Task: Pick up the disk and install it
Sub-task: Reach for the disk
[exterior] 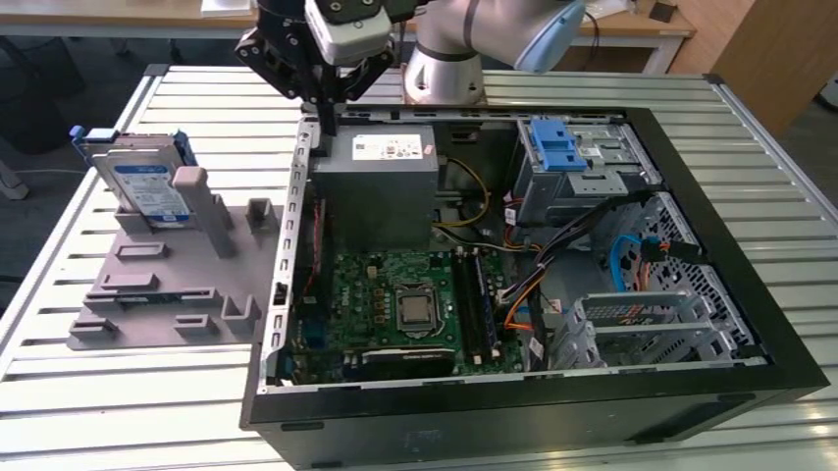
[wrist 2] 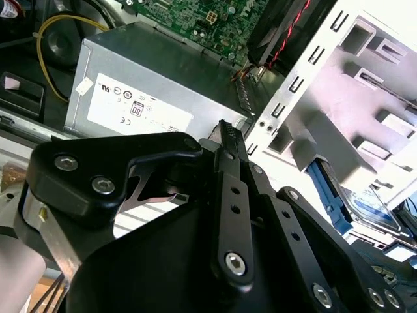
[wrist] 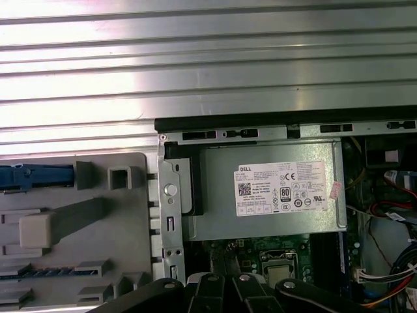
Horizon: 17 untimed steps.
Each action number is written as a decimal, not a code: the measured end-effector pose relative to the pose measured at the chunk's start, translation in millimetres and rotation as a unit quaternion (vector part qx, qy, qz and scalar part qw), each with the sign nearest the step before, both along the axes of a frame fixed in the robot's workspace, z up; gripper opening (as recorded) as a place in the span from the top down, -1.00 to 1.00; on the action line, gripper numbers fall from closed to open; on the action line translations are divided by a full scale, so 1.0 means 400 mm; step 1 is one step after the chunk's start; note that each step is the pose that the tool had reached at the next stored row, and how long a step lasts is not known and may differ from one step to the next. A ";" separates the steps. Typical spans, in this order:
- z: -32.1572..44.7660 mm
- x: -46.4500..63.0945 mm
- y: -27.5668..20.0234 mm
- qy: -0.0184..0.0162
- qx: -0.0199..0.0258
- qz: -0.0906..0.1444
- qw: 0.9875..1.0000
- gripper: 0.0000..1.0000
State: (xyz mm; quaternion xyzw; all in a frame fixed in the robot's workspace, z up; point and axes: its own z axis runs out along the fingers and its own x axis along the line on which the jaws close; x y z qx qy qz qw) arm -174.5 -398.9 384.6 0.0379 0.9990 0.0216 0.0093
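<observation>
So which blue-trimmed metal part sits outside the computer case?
The disk, standing in the grey fixture; the drive cage with the blue latch sits inside the case.

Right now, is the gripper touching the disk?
Apart. In the exterior view the gripper hangs over the case's edge, while the disk stands in the grey holder toward the exterior view's left, with slatted table between them.

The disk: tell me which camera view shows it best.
The exterior view. There the disk stands in the grey holder at the exterior view's left, label facing the camera. The second wrist view catches one corner and a blue rail; the first wrist view, its blue rail from above.
</observation>
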 end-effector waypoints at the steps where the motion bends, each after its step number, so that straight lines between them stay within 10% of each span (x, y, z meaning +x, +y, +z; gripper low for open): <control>1: 0.000 -0.001 0.000 0.000 0.000 0.000 1.000 0.79; 17: -0.005 -0.023 0.000 0.001 0.000 0.000 1.000 0.79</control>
